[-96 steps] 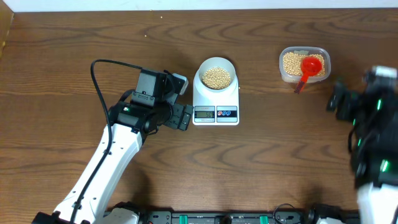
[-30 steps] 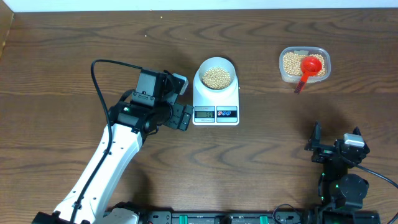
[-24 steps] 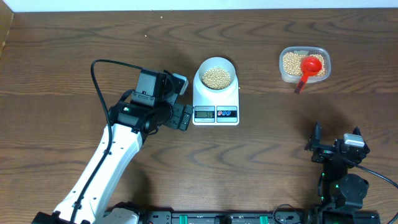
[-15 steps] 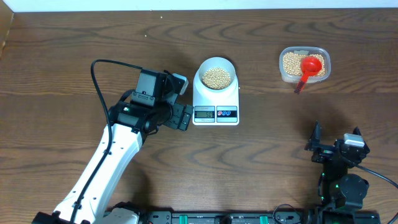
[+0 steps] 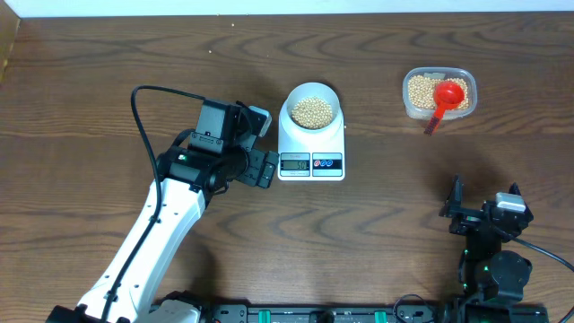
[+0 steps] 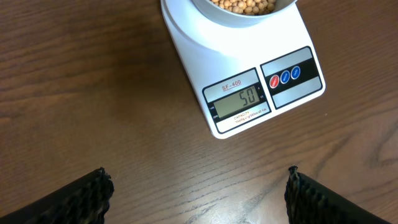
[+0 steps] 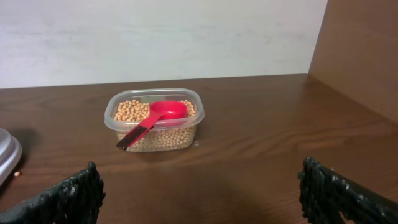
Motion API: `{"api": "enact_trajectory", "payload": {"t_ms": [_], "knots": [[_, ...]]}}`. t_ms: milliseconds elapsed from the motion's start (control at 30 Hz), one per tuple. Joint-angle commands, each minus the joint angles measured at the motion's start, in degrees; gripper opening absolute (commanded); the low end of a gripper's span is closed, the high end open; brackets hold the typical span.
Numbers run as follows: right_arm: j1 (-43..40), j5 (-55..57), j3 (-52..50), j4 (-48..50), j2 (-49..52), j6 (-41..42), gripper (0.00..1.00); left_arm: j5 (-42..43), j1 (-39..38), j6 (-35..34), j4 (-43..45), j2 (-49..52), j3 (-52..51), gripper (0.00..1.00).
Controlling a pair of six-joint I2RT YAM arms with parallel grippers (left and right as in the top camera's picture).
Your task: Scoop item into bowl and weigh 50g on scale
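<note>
The white bowl [image 5: 312,100] holds tan beans [image 5: 312,111] and stands on the white scale [image 5: 311,154]. In the left wrist view the scale [image 6: 199,56] display reads 50, and the bowl [image 6: 244,14] shows at the top edge. My left gripper [image 5: 258,144] is open and empty just left of the scale; its fingertips [image 6: 198,190] frame bare table. My right gripper [image 5: 484,215] is open and empty at the front right, far from the scale; its fingers [image 7: 199,190] point toward the bean container.
A clear plastic container [image 5: 439,93] of beans with a red scoop [image 5: 446,97] lying in it stands at the back right; it also shows in the right wrist view [image 7: 155,121]. A lone bean [image 7: 17,175] lies on the table.
The right arm has pulled back from near the container to the front right of the table and has held still for the last second. The left arm has not moved.
</note>
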Motion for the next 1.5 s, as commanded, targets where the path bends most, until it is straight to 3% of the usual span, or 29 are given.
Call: {"api": "enact_trajectory", "payload": {"t_ms": [0, 533, 800, 1067, 1467], "knots": [[0.4, 0.3, -0.1, -0.2, -0.4, 0.4, 0.99, 0.5, 0.2, 0.2, 0.0, 0.1, -0.1, 0.91], [0.4, 0.3, -0.1, -0.2, -0.4, 0.4, 0.99, 0.4, 0.2, 0.2, -0.2, -0.9, -0.1, 0.91], [0.4, 0.3, -0.1, -0.2, -0.4, 0.4, 0.99, -8.5, 0.8, 0.2, 1.9, -13.4, -0.1, 0.91], [0.4, 0.3, -0.1, -0.2, -0.4, 0.4, 0.99, -11.1, 7.9, 0.1, 4.5, -24.6, -1.6, 0.91], [0.4, 0.3, -0.1, -0.2, -0.4, 0.4, 0.99, -11.2, 13.3, -3.6, 23.0, -44.8, -20.8, 0.91]]}}
